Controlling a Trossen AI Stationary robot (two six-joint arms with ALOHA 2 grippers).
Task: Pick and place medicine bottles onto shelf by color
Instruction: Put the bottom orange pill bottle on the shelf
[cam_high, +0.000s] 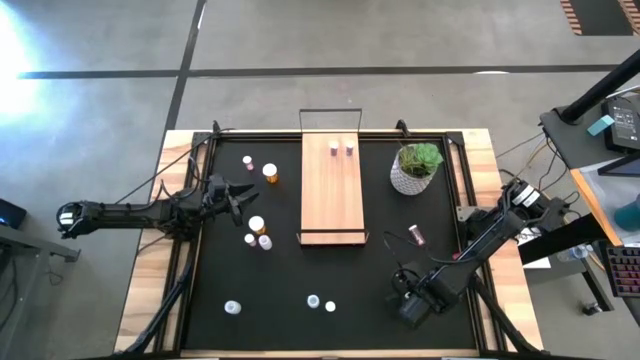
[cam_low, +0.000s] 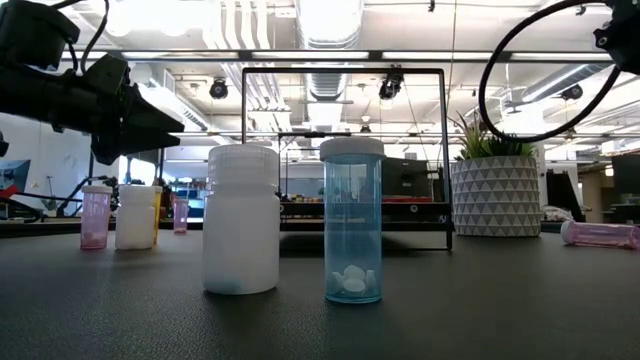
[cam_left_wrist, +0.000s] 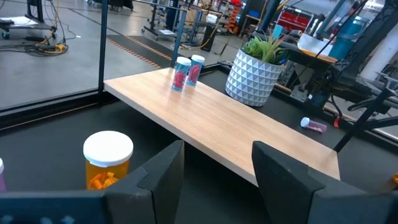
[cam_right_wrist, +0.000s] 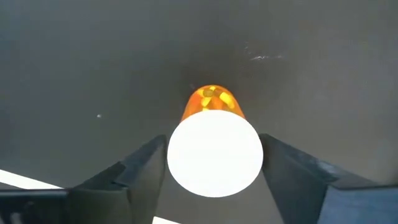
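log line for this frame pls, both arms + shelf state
left gripper: open, empty, facing shelf | right gripper: open around orange bottle, not closed | shelf: two blue bottles at far end

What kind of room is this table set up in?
Likely a robotics lab or workshop: a bare concrete floor with taped lines, exposed ceiling ducts, and equipment racks beyond the table.

Shelf at table centre. Two bottles on shelf's 12 o'clock end, side by side. Plant at shelf's 3 o'clock. Lying bottle at plant's 6 o'clock.
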